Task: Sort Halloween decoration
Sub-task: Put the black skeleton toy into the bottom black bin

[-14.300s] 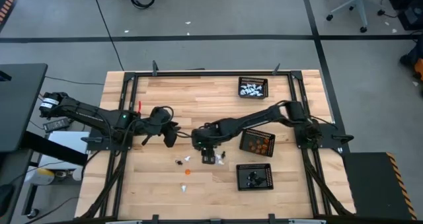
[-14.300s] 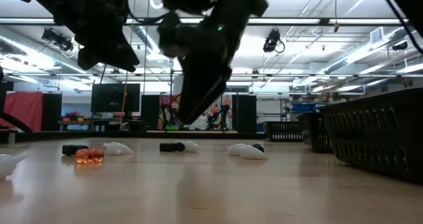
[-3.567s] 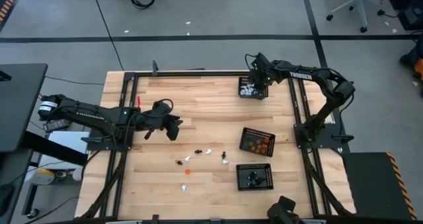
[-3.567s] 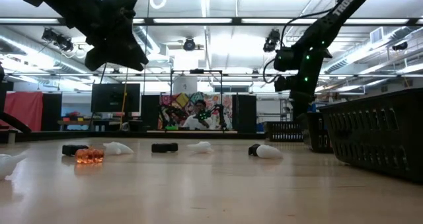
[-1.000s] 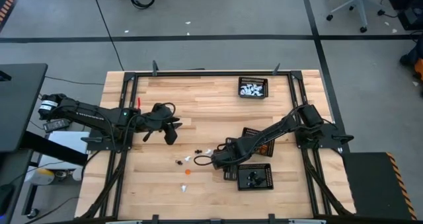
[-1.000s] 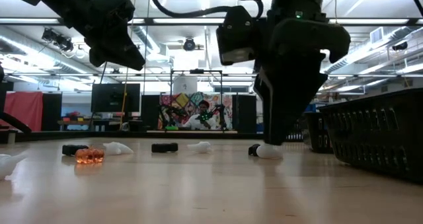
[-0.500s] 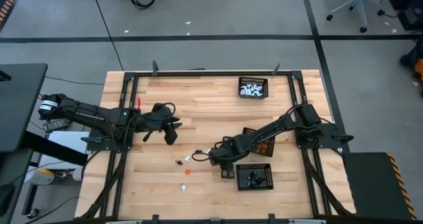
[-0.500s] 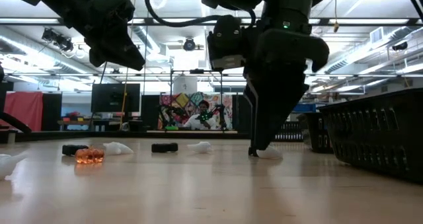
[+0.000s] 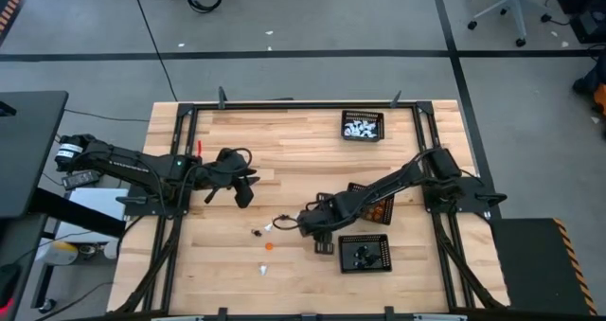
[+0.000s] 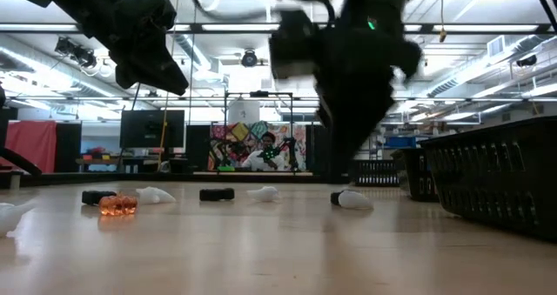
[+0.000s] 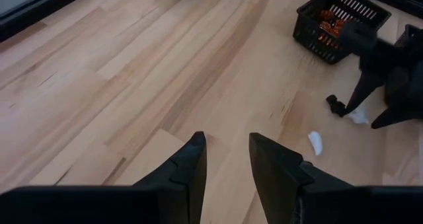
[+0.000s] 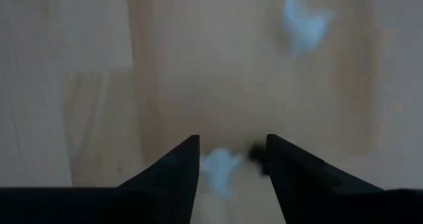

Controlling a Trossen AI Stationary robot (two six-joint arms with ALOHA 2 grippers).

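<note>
Pale wooden planks make up the surface (image 9: 294, 160), framed by black rails, with wide bare boards on the far side of the orange-filled tray (image 9: 369, 204) and the loose decorations (image 9: 268, 245) scattered on its left-arm side. Beside that tray, the right end effector (image 12: 227, 159) hangs low with fingers parted and gripping nothing, a white figure (image 12: 219, 171) and a black figure (image 12: 256, 154) lying between them. Well apart from the tray, the left end effector (image 11: 227, 159) waits over bare boards, partly spread and empty.
</note>
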